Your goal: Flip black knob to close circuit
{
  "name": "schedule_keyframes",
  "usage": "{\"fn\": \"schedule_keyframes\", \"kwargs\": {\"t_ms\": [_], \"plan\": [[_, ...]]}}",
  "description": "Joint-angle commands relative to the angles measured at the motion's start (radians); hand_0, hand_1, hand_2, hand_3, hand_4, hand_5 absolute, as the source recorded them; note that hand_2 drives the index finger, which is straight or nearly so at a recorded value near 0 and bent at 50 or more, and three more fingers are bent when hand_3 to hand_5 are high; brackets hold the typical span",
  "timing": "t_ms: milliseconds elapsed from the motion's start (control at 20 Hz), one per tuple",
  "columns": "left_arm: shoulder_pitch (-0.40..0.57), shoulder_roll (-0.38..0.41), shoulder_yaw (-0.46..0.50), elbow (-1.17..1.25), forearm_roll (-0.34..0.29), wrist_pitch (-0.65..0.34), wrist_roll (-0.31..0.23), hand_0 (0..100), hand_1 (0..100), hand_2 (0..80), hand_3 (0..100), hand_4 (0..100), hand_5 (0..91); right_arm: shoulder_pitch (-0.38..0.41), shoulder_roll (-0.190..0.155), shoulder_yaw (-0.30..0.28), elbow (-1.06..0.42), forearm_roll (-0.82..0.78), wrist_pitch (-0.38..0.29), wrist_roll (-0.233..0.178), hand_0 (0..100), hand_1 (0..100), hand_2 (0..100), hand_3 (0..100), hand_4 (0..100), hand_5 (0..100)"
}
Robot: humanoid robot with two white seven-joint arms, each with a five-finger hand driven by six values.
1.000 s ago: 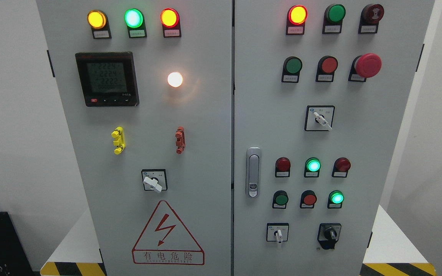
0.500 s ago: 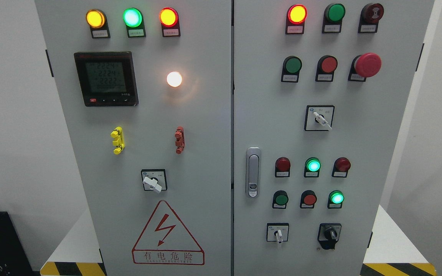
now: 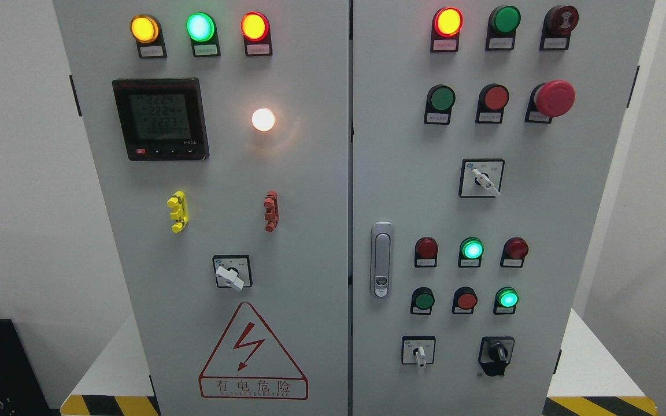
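Black knob (image 3: 497,352) sits low on the right door, handle roughly upright; neither hand in view, grip state unknown.

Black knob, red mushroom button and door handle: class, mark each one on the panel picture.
black knob (image 3: 497,352), head view, on its centre grip
red mushroom button (image 3: 555,98), head view, on its domed cap
door handle (image 3: 381,260), head view, on the middle of its silver body
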Motion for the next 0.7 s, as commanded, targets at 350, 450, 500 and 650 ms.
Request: {"fn": "schedule_keyframes", "kwargs": {"t_ms": [350, 450, 500, 650], "plan": [[0.000, 0.001, 0.011, -0.001, 0.008, 0.000, 0.000, 0, 0, 0.0, 5, 3, 0.0, -0.205, -0.051, -0.098, -0.395, 0.465, 0.163, 0.014, 0, 16, 86, 100, 73, 81], [0.000, 0.000, 0.011, -0.001, 0.008, 0.000, 0.000, 0, 0, 0.0, 5, 3, 0.0, -0.256, -0.051, -0.098, -0.371, 0.495, 0.237, 0.046, 0, 13, 87, 100, 73, 82], [0.000, 0.000, 0.011, -0.001, 0.008, 0.000, 0.000, 0, 0, 0.0, 5, 3, 0.0, -0.271, -0.051, -0.098, -0.358, 0.496, 0.269, 0.065, 0, 12, 87, 100, 78, 82], [0.000, 0.000, 0.011, -0.001, 0.008, 0.000, 0.000, 0, 0, 0.0, 5, 3, 0.0, -0.299, -0.058, -0.095, -0.349, 0.499, 0.328, 0.088, 0, 7, 88, 100, 79, 82]]}}
